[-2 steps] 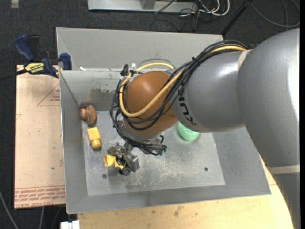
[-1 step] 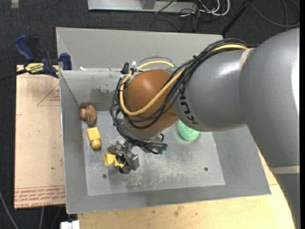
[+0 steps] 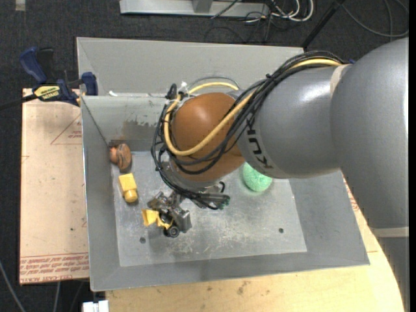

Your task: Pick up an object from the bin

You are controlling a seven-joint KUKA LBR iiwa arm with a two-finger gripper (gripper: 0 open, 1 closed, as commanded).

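Low over the front-left floor of a grey metal bin (image 3: 260, 236), the robot's gripper (image 3: 171, 221) sits right against a small yellow thing (image 3: 150, 218), which peeks out at its left side. Whether the gripper is open or closed cannot be told (dark metal parts and cables crowd that spot), nor whether the small yellow thing is gripped or merely touched. Just up and to the left lies a yellow block (image 3: 129, 188). Beyond it, near the left wall, is a brown rounded thing (image 3: 120, 155). A green lump (image 3: 255, 179) lies well apart to the right, half hidden behind the arm's grey link. Likely risks: the small yellow thing seems off to one side of the gripper, so a closing move could clip its edge and flick it away, or push it toward the yellow block. A shallow hold could also slip on lifting.
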